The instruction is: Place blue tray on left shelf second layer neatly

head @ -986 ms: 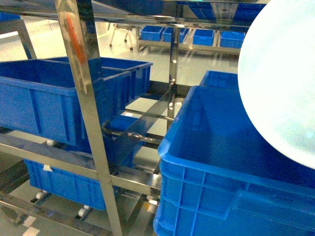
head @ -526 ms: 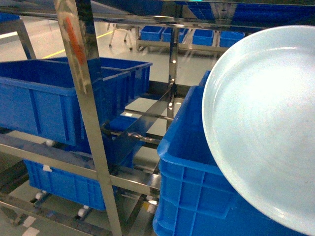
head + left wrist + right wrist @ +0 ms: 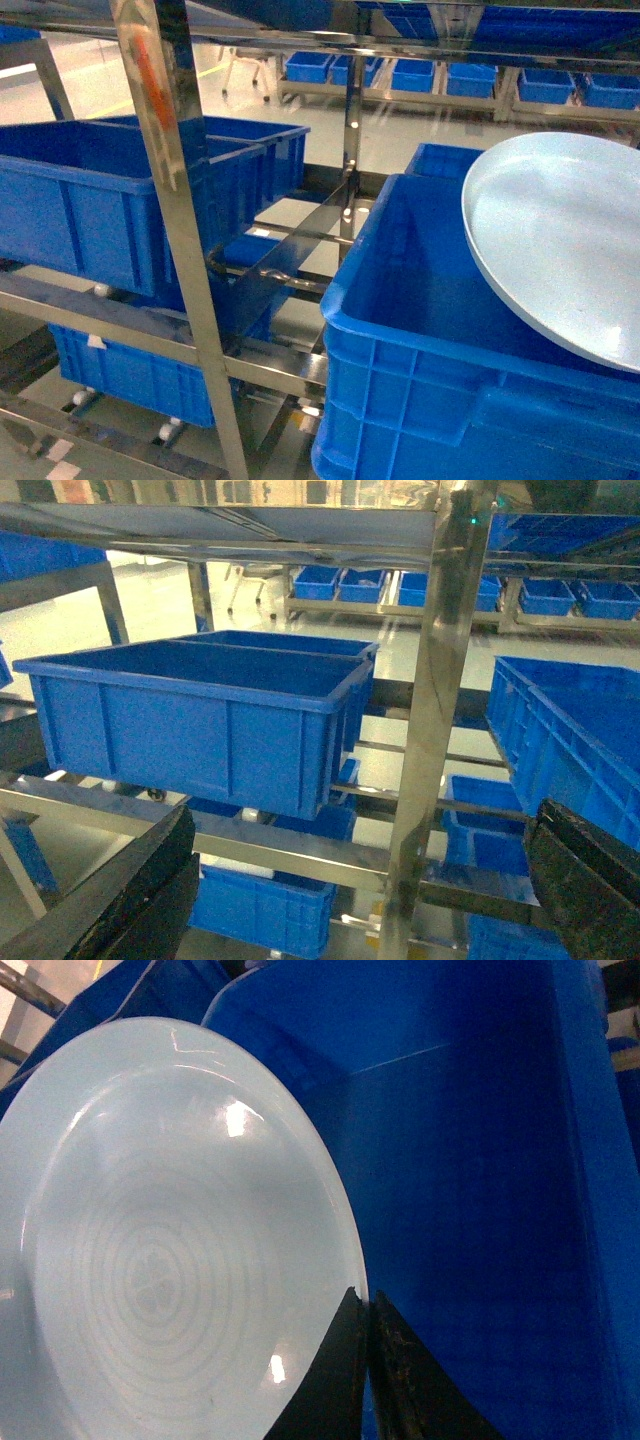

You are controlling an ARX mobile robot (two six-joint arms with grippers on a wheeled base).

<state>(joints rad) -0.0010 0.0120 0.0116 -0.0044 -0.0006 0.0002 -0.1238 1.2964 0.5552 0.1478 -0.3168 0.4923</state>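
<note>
The blue tray is a pale round dish, tilted and hanging over a deep blue crate at the right of the head view. In the right wrist view my right gripper is shut on the rim of the blue tray, which fills the left of that view. My left gripper stands open with nothing in it, its dark fingers at the frame's lower corners. It faces the steel left shelf. A tier rail of that shelf carries a blue crate.
A shiny upright stands close in front, left of centre. More blue crates sit on a lower tier and on racks across the floor. Thin cross rails span the gap between the two near crates.
The tray has swung from close to the head camera, face toward it, down and away into a flatter tilt over the right crate.
</note>
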